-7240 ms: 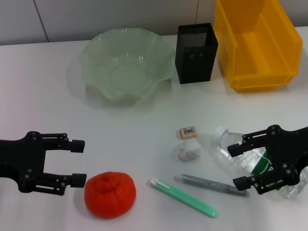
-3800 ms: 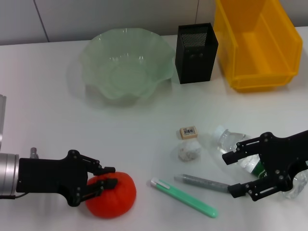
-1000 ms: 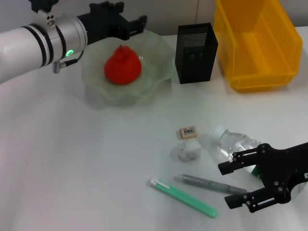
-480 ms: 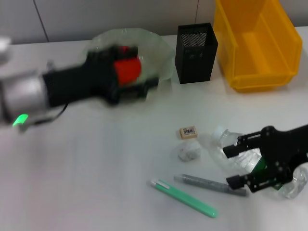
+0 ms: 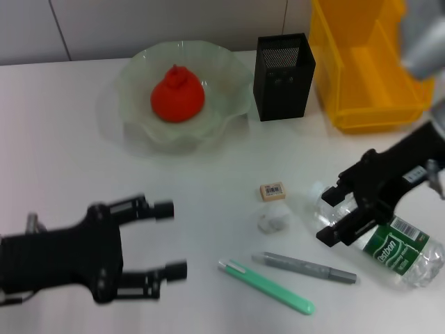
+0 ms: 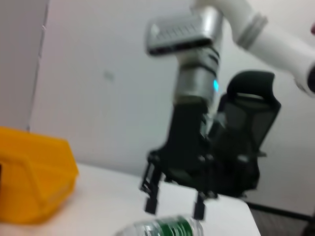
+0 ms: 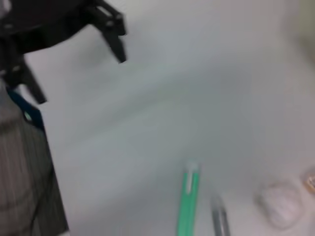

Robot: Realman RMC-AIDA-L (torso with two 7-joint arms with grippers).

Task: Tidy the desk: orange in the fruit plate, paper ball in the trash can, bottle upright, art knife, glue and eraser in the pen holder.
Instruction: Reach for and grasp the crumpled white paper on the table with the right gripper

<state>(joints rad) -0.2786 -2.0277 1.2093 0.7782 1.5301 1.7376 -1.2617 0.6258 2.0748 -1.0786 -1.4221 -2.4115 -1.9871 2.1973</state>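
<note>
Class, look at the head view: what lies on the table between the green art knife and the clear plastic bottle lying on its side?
In the head view, the grey glue pen lies between the green art knife and the clear plastic bottle, over whose neck end the right gripper is open.

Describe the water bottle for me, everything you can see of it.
The bottle is clear crinkled plastic with a white cap and a green label, lying on its side on the white table, cap toward the paper ball. The right gripper, open, hovers above its neck end.

A white table (image 5: pixel 208 174) is backed by a pale panelled wall (image 5: pixel 139 28). A black office chair (image 6: pixel 248 132) is seen beyond the table's edge.
</note>
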